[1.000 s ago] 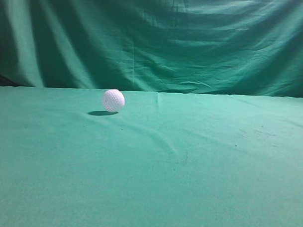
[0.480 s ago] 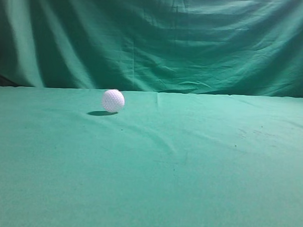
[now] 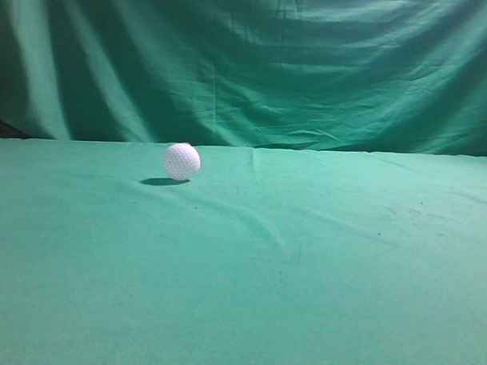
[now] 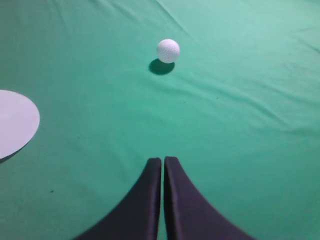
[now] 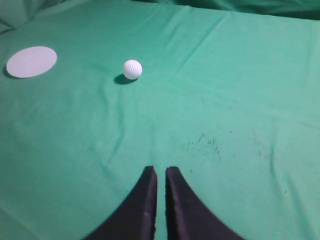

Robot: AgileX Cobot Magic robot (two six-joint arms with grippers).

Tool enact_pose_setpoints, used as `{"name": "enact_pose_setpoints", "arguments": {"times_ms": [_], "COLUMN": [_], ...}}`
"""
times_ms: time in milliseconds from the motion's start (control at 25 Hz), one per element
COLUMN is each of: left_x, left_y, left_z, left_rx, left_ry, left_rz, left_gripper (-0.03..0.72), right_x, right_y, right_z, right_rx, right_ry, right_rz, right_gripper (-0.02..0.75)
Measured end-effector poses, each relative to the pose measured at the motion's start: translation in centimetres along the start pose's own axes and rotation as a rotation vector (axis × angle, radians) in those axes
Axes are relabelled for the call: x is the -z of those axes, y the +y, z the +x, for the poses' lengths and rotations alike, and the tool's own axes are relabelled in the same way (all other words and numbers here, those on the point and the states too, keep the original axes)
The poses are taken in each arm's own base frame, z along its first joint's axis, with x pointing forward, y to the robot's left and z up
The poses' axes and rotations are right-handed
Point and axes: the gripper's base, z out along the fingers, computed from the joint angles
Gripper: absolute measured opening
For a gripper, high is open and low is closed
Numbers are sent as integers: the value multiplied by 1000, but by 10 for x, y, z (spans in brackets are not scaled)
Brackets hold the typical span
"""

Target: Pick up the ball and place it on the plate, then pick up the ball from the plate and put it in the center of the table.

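The small white dimpled ball (image 3: 182, 161) rests on the green cloth table (image 3: 305, 265), left of middle and towards the back. It also shows in the left wrist view (image 4: 168, 50) and the right wrist view (image 5: 132, 69). A flat pale round plate lies on the cloth at the left edge of the left wrist view (image 4: 12, 122) and at the far left of the right wrist view (image 5: 31, 61). My left gripper (image 4: 163, 160) is shut and empty, well short of the ball. My right gripper (image 5: 160, 170) is shut and empty, also far from the ball. Neither gripper shows in the exterior view.
A darker green curtain (image 3: 248, 62) with folds hangs behind the table. The cloth has soft wrinkles (image 3: 258, 219) and some dark specks (image 5: 202, 142) right of middle.
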Motion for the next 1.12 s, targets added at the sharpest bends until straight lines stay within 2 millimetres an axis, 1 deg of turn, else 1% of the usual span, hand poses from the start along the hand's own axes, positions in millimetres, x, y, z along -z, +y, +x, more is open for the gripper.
{"name": "enact_pose_setpoints", "arguments": {"times_ms": [120,320,640,1120], "left_x": [-6,-7,-7,-7], "left_y": [4,6,7,7], "left_z": [10,9,7,7], "left_rx": [-2,-17,-14,-12], "left_ry": [9,-14,-36,-36], "left_rz": [-28,-52,-62,-62], "left_gripper": [0,0,0,0], "right_x": [-4,-12,-12,-12], "right_y": [0,0,3,1], "right_z": [6,17,12,16], "right_rx": [-2,1,-41,-19], "right_ry": [4,21,-42,1], "right_rz": [-2,-5,-42,-21], "right_gripper": [53,53,53,53]}}
